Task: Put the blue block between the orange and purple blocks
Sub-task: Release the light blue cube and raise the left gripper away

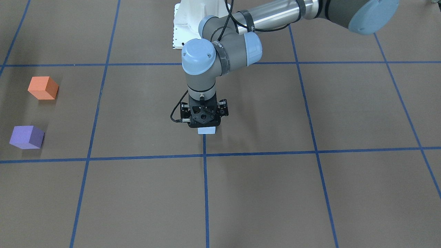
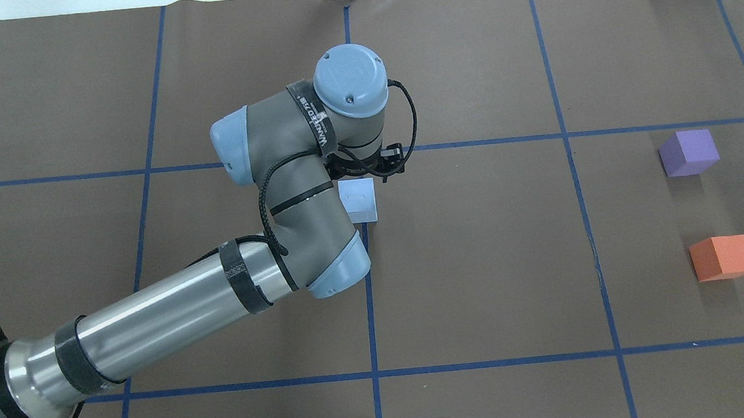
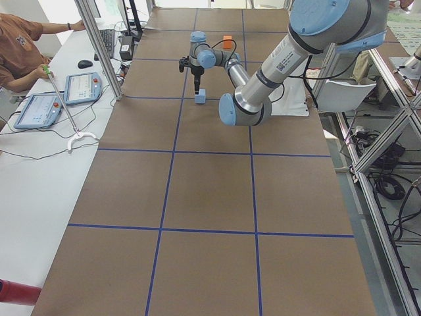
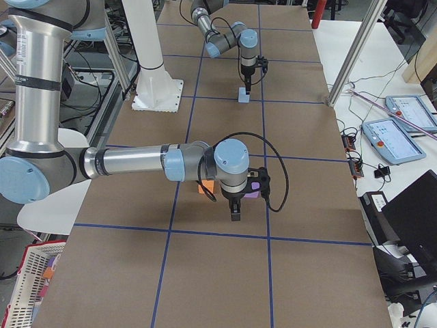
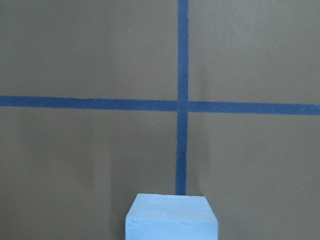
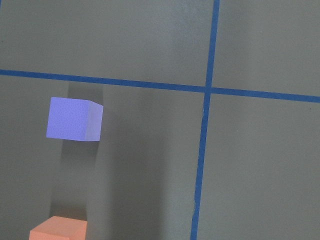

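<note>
my left pincer (image 1: 206, 124) hangs right over the blue block (image 1: 206, 130) by the blue tape line (image 1: 204, 144) - i cannot tell if it pinches. the orange block (image 1: 43, 88) and purple block (image 1: 27, 137) sit far off - a gap between them.

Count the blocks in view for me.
3: blue block mid-table beneath the left gripper; purple block and orange block apart on the robot's right side. None looks hidden.

blue block (image 2: 358, 200) pale | orange block (image 2: 723, 257) | purple block (image 2: 688, 152) | table (image 2: 484, 260) brown, blue grid
</note>
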